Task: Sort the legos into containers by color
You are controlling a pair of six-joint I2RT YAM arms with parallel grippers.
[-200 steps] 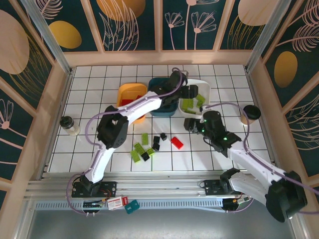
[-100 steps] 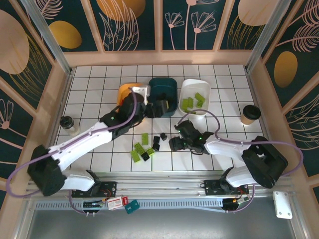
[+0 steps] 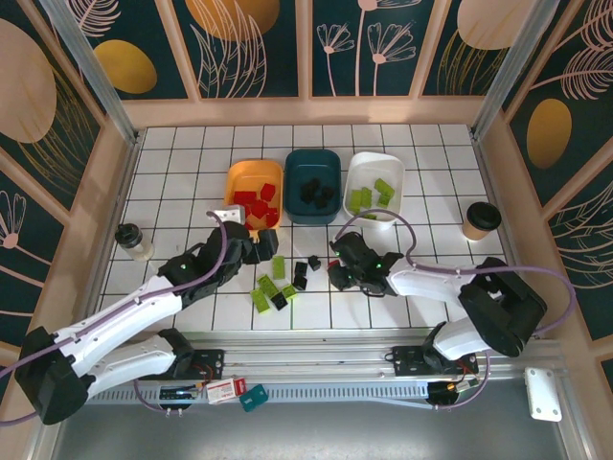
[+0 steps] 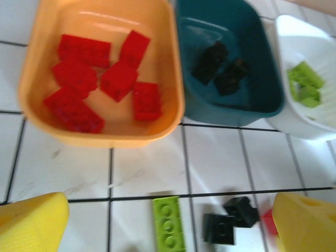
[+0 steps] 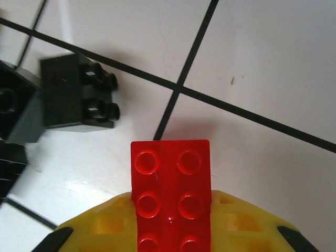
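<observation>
Red rectangular plastic brick (image 5: 170, 202) is seen low over the white tiled table (image 5: 273, 63), right up against a yellow finger (image 5: 100, 228) of the right gripper (image 3: 337, 275). It's clamped. The left gripper (image 4: 169, 223) is spread wide with nothing in it, near the shallow orange plastic tub (image 4: 105, 137) of red bricks. Black ones are kept in the dark teal tub (image 4: 231, 113), lime ones in the white tub (image 4: 315, 131).
</observation>
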